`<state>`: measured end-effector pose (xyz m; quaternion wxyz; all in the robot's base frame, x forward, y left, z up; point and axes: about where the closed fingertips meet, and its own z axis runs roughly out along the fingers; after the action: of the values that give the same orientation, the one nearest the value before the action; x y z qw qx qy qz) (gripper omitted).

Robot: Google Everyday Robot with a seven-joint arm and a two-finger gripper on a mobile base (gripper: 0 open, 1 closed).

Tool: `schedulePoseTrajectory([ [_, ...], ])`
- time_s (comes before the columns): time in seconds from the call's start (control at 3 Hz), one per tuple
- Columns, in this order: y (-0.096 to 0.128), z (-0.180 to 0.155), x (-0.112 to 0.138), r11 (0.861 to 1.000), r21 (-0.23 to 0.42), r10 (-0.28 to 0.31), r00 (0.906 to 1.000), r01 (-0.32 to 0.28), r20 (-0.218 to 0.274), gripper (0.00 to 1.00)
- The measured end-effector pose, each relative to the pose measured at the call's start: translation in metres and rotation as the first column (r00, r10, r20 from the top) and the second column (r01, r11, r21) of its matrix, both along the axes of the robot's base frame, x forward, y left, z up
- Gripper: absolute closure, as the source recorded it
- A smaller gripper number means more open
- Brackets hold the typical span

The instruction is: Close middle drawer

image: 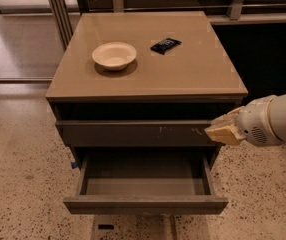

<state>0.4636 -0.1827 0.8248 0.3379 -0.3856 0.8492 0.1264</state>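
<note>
A speckled floor (18, 194) lies on the left, and a small blue tab (74, 164) shows at the cabinet's left edge. The brown surface (193, 79) of the cabinet carries a cream bowl (114, 55) on its left half. A black packet (166, 45) lies to the right of the bowl and a little farther back, apart from it.

Under the surface, the upper drawer (133, 133) has pale scratch marks on the right part of its front. Below it, the middle drawer (145, 204) is pulled far out toward the near side; its inside is bare and its plain front is the nearest part of the cabinet.

On the right, the white arm (278, 118) reaches in from the edge. The tan pincer (222, 130) is at the right end of the upper drawer's front, above the open middle drawer's right side. The pincer is partly open and closing; I cannot tell whether it touches the front.
</note>
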Motion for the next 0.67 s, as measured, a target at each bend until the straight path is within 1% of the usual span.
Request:
schedulePoseTrajectory([
  [0.33, 0.0, 0.0, 0.0, 1.0, 0.0, 0.0, 1.0, 0.0, 0.0, 0.87],
  [0.67, 0.001, -0.01, -0.005, 1.0, -0.008, -0.029, 0.9992, 0.029, 0.028, 1.0],
])
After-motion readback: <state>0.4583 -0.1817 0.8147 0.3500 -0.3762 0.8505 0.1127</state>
